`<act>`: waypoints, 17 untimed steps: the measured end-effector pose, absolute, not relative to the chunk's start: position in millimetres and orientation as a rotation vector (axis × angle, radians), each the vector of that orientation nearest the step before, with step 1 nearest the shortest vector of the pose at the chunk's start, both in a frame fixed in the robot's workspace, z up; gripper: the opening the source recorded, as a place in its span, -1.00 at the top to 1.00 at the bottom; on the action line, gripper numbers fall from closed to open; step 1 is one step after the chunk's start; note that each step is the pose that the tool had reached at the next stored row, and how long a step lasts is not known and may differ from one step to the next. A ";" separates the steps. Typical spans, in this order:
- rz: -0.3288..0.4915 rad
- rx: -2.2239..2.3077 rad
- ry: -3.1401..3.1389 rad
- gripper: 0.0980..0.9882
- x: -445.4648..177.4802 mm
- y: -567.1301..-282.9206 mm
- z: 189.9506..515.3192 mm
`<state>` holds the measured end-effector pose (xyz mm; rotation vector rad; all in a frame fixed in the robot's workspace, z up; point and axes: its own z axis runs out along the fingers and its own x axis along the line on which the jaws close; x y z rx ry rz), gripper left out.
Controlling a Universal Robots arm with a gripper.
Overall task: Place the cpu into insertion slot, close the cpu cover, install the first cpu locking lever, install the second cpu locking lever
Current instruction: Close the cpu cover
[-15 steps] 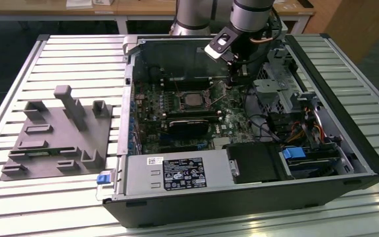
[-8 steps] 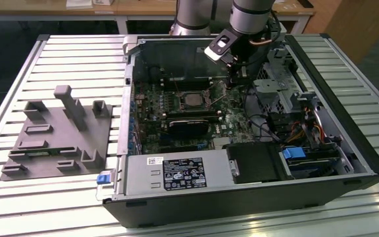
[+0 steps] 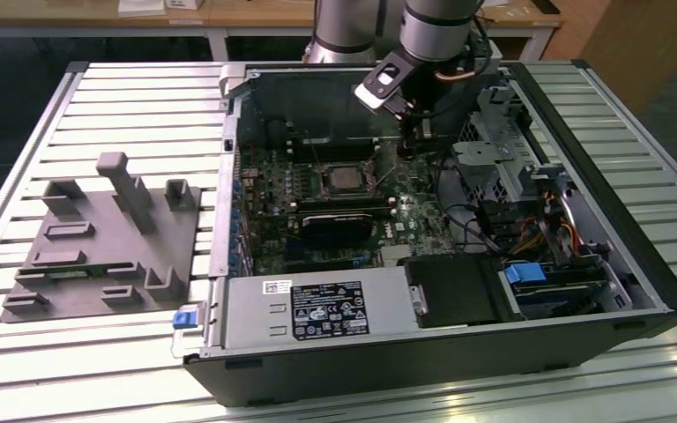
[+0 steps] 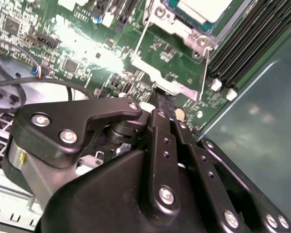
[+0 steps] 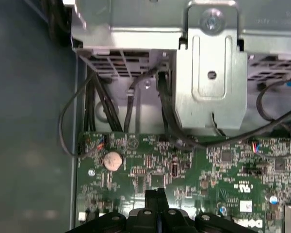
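Note:
The cpu (image 3: pixel 341 180), a dull silver square, lies in the insertion slot (image 3: pixel 318 169) in the middle of the green board inside the open case. In the second wrist view the cpu (image 4: pixel 206 8) sits inside the silvery cpu cover (image 4: pixel 172 24), which lies flat around it. Thin wire levers (image 4: pixel 139 41) stick up and out from the socket. My gripper (image 3: pixel 408 150) hangs low over the board just to the exterior view's right of the socket. Its black fingers are shut together, tips (image 4: pixel 161 99) next to the metal tab at the socket's corner. The first wrist view shows the closed gripper (image 5: pixel 156 193) above the board.
A grey fixture block (image 3: pixel 103 238) stands on the slatted table at the exterior view's left. Inside the case are a metal drive cage (image 5: pixel 211 73) with black cables, a black block (image 3: pixel 336 225) below the socket, memory slots (image 4: pixel 247 43) and a power supply (image 3: pixel 315 308).

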<state>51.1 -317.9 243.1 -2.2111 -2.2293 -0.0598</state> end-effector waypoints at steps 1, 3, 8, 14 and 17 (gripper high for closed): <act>-0.060 -2.211 -2.229 0.98 49.1 -317.9 243.1; -0.060 -2.211 -2.229 0.98 44.7 -317.8 243.1; -0.060 -2.211 -2.229 0.98 36.8 -317.7 242.9; -0.060 -2.211 -2.229 0.98 25.5 -317.3 242.7; -0.060 -2.211 -2.229 0.98 17.8 -317.2 242.3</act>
